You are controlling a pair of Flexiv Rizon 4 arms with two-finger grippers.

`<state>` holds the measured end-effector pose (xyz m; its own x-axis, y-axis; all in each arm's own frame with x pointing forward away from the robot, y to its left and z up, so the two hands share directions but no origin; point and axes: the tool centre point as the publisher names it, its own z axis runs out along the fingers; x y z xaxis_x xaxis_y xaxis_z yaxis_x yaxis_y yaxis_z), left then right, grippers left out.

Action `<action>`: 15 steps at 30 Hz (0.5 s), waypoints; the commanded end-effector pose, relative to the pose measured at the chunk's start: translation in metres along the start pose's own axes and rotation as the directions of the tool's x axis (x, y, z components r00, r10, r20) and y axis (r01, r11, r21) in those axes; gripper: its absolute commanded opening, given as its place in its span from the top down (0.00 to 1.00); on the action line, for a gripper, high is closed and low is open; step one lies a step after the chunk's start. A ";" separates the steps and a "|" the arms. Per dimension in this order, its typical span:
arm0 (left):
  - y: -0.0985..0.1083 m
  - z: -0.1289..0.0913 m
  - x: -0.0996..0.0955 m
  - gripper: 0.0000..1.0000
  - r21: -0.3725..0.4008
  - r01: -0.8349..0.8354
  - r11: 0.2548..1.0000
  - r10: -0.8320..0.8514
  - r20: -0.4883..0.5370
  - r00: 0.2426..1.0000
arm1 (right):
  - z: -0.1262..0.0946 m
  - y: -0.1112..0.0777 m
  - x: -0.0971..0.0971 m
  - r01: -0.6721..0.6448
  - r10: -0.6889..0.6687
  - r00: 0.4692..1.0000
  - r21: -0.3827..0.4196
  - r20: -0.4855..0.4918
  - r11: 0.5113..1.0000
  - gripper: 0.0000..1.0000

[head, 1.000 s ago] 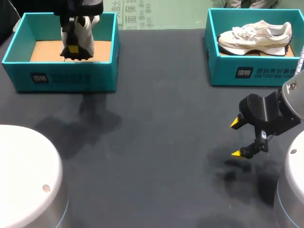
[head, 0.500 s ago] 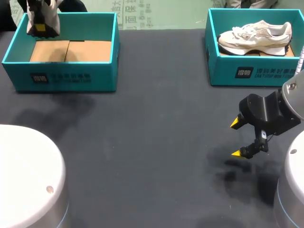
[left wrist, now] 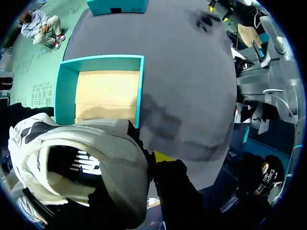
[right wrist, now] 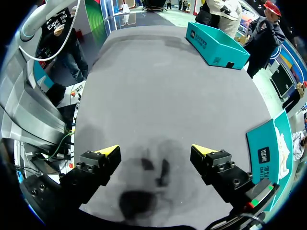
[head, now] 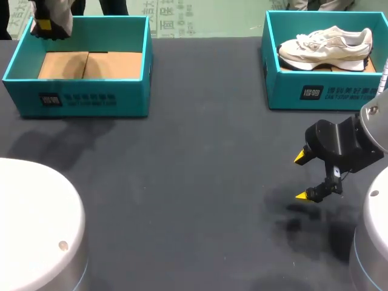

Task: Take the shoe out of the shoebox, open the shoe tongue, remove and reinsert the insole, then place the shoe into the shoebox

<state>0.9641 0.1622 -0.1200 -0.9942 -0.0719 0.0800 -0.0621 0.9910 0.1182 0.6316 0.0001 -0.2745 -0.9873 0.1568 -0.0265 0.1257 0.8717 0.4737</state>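
Note:
A white and black shoe point(head: 56, 11) hangs over the far left corner of the left teal shoebox point(head: 85, 97), with my left gripper point(head: 43, 25) shut on it. In the left wrist view the shoe point(left wrist: 81, 158) fills the space by the gripper point(left wrist: 151, 158); one yellow tip shows and the other is hidden. That shoebox point(left wrist: 67, 96) lies below with a bare cardboard floor. My right gripper point(head: 303, 176) hovers open over the table at the right, nothing between its fingers point(right wrist: 154, 151). A second white shoe point(head: 324, 43) lies in the right shoebox point(head: 315, 91).
The dark table point(head: 200, 170) stretches between the two boxes. In the right wrist view the left shoebox point(right wrist: 217, 45) sits far ahead and the right shoebox point(right wrist: 268, 151) stands beside the gripper.
My left gripper has carried the shoe from above the middle of the left shoebox across to its far left corner. The right arm has not moved.

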 end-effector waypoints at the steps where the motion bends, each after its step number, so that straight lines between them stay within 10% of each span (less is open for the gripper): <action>1: 0.001 -0.002 0.001 1.00 -0.001 0.000 1.000 0.000 0.003 1.000 | 0.000 -0.001 0.002 0.000 0.000 1.000 0.001 0.004 1.000 0.00; 15: 0.054 0.015 -0.084 1.00 0.015 0.056 0.998 -0.055 -0.053 0.997 | 0.000 -0.001 0.002 0.000 0.000 1.000 0.001 0.004 1.000 0.00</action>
<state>1.0198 0.2139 -0.1357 -0.9896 -0.1279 0.0665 -0.1195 0.9859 0.1170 0.6316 0.0001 -0.2745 -0.9873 0.1568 -0.0265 0.1257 0.8717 0.4737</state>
